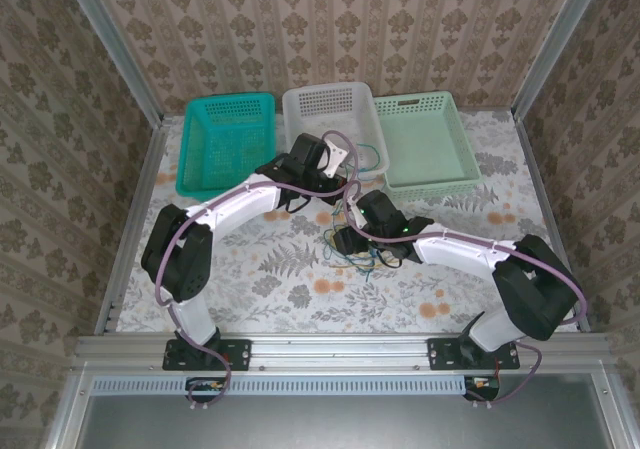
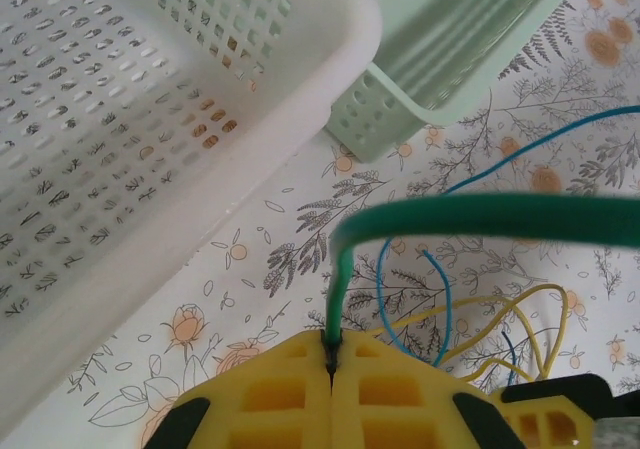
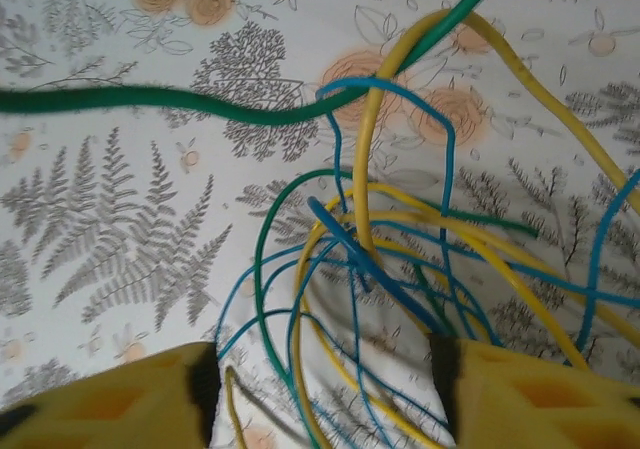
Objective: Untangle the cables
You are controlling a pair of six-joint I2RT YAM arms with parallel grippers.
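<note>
The left fingers (image 2: pixel 290 389) are yellow and blocky. They are pressed tight together and pinch a thin dark green cable (image 2: pixel 480 217). The cable comes up out of the crack between them. Then it bends over and runs off to the right, up above the worktop (image 2: pixel 250 259), which has a cloth with ferns and orange flowers on it.

The right fingers (image 3: pixel 110 404) are yellow too, and they are spread apart. They are low over the worktop. A tangle of thin yellow, blue and dark green cables (image 3: pixel 380 259) lies in the gap between them, and neither finger is squeezing a strand. The strands loop over and under each other. One green strand crosses above the tangle from the left side up to the top right. A yellow loop rises beside it.

Seen from above, the tangle sits near the middle of the worktop, between the two arms. It is a little closer to the right arm.

Three baskets with small holes stand in a row along the far edge. A teal plastic basket (image 1: pixel 225 144) is on the left. A white plastic basket (image 1: pixel 330 114) is in the middle. A pale green plastic basket (image 1: pixel 425 139) is on the right. The left fingers are just beside the near rim of the white one, up off the cloth.
</note>
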